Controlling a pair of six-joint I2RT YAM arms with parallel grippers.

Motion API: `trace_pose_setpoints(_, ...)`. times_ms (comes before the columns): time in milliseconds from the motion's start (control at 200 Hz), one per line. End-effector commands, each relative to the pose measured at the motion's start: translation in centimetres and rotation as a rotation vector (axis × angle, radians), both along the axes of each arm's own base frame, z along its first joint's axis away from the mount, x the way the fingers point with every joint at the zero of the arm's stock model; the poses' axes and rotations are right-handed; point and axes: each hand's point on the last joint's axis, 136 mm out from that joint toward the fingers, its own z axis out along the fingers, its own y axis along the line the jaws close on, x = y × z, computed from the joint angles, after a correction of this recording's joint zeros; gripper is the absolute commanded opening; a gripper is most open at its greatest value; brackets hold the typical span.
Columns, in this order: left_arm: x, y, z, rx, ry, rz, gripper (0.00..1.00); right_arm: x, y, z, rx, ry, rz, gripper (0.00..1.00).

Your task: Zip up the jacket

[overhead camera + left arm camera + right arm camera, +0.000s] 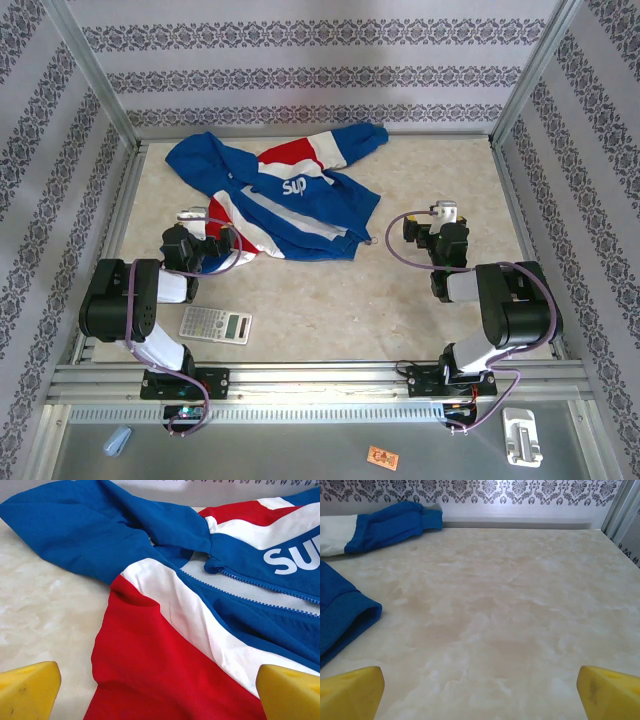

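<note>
The jacket (285, 190) lies crumpled and unzipped at the back middle of the table, blue with red and white panels and white lettering. In the left wrist view its red sleeve panel (160, 655) fills the foreground, and the open zipper teeth (250, 582) run along the blue front edge over grey lining. My left gripper (160, 692) hovers open over the red panel at the jacket's near left corner (205, 230), yellow fingertips (27, 690) wide apart. My right gripper (435, 222) stands open over bare table, to the right of the jacket's blue hem (345, 615).
A grey calculator (215, 324) lies near the front edge beside the left arm. Metal frame posts and patterned walls (320, 60) close in the table. A blue sleeve (390, 522) reaches toward the back wall. Bare marble surface (510, 605) spreads to the right.
</note>
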Motion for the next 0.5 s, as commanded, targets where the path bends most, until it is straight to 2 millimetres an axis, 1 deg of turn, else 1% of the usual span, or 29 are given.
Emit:
trace_pose_setpoints(0, 0.34, -0.46, 0.69, 0.018, -0.016, -0.023, 1.00, 0.39, -0.09, 1.12, 0.007, -0.035, 0.004, 0.98)
trace_pose_setpoints(495, 0.34, -0.46, 0.66, 0.018, -0.016, -0.023, 1.00, 0.40, -0.05, 1.14, 0.008, -0.036, 0.006, 0.98)
